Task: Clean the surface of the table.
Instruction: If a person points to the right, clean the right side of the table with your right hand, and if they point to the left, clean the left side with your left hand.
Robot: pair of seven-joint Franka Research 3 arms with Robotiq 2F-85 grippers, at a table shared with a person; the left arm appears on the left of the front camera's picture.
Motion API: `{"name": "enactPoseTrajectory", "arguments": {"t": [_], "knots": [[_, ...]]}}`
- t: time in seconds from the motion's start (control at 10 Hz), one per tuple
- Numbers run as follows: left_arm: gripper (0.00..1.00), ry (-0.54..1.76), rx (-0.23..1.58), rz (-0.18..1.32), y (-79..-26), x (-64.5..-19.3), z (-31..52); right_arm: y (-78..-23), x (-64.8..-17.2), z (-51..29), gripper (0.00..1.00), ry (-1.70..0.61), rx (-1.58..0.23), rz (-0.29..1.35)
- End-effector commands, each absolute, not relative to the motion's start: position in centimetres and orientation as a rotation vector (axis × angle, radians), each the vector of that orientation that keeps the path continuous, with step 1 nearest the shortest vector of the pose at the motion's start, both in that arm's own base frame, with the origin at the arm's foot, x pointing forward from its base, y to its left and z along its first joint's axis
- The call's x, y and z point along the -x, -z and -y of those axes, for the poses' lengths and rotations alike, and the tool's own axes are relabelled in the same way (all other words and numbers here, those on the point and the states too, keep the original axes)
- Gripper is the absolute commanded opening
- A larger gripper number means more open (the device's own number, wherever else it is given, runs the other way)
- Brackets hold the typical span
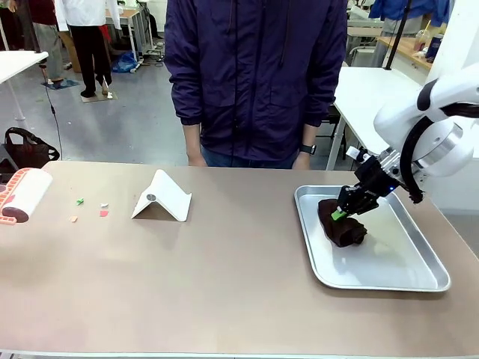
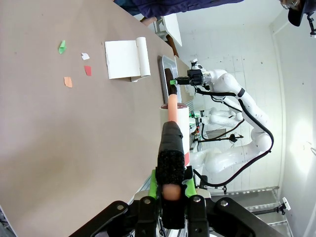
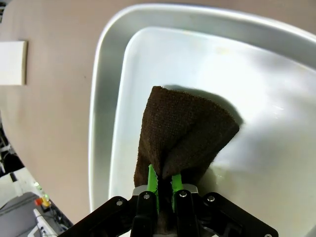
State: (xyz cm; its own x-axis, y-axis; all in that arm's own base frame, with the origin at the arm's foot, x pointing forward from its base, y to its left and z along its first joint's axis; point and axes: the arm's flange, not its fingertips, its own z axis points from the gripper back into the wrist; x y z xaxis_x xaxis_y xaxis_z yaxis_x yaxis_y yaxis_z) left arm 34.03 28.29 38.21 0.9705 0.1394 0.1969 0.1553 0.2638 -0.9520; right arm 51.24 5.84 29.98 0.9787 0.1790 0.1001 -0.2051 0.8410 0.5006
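- Pinching the bunched top of a brown cloth (image 3: 182,133), the right gripper (image 1: 340,215) is pressed together inside the tray (image 1: 419,280), probably to lift the cloth out for wiping.
- The left gripper (image 2: 172,190) is clamped on the handle of a lint roller (image 1: 26,196), poised at the left end of the worktop (image 1: 224,284).
- The worktop spans the foreground.
- Paper scraps (image 1: 104,212), the likely target, lie on it between the roller and a white folded card (image 1: 161,197).
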Motion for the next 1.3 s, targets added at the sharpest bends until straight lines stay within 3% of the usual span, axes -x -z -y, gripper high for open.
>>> {"name": "enactPoseTrajectory", "arguments": {"t": [0.0,0.7,1.2], "knots": [[0.00,0.023,1.309,0.261,-38.6,-33.7,-28.1,-30.1,-51.6,-5.2,0.12,-0.200,-0.531,0.072],[0.00,0.023,1.309,0.261,-38.6,-33.7,-28.1,-32.5,-48.6,4.7,0.12,-0.028,-0.603,0.133],[0.00,0.023,1.309,0.261,-38.6,-33.7,-28.1,-39.6,-41.5,12.0,0.12,-0.023,-1.193,0.351]]}}
